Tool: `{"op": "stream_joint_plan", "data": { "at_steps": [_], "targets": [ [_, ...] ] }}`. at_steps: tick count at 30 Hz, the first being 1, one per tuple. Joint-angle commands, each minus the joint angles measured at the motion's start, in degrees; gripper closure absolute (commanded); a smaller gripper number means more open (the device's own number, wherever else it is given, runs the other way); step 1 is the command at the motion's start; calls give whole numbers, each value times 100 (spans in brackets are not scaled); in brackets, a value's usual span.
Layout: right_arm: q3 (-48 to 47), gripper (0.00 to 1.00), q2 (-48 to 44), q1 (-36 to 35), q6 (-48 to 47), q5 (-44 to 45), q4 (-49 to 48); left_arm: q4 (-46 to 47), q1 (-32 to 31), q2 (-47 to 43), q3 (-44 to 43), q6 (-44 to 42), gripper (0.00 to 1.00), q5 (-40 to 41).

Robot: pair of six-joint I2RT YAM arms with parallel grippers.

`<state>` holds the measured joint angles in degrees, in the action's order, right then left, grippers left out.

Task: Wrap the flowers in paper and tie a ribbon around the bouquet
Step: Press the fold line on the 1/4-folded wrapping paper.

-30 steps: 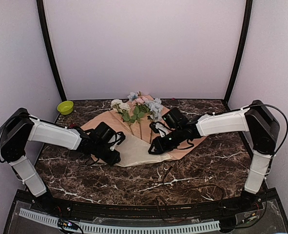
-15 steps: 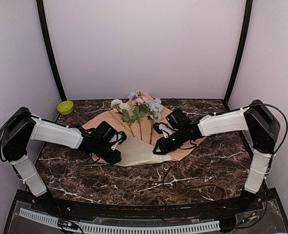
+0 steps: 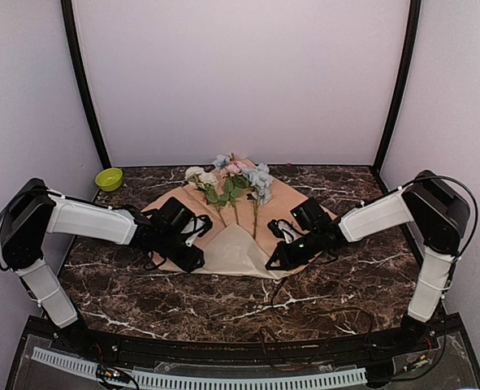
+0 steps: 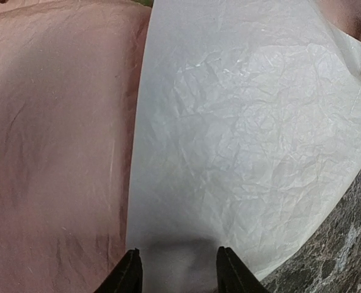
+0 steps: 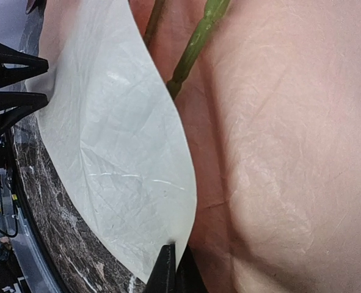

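The flowers [image 3: 233,180] lay on the far half of the paper [image 3: 223,248], stems tucked under its folded-over beige side. The right gripper [image 5: 169,262] pinched the paper's near right edge. The left gripper [image 4: 177,259] stood spread at its near left. The wrap would go best with that fold kept taut across the stems.

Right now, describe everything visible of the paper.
The paper is a large, thin, crinkled sheet spread on the marble table, peach face up. Its near corner is folded over the flower stems, showing a beige face. The right gripper is shut on the flap's edge; the left gripper stands open at its other edge.
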<state>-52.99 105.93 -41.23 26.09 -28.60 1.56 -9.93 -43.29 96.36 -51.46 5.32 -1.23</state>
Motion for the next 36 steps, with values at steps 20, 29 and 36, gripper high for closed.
{"op": "stream_joint_plan", "data": {
  "at_steps": [20, 29, 36],
  "targets": [
    [352, 100, -280, -16, 519, -43, -557, -247, -699, 556, -821, -499, 59, 181],
    [394, 100, -424, -16, 470, 90, -407, -481, -694, 248, 56, 80, 60, 484],
    [415, 100, -477, -16, 396, 160, -254, -669, -597, 296, 382, 548, 60, 542]
  ]
}}
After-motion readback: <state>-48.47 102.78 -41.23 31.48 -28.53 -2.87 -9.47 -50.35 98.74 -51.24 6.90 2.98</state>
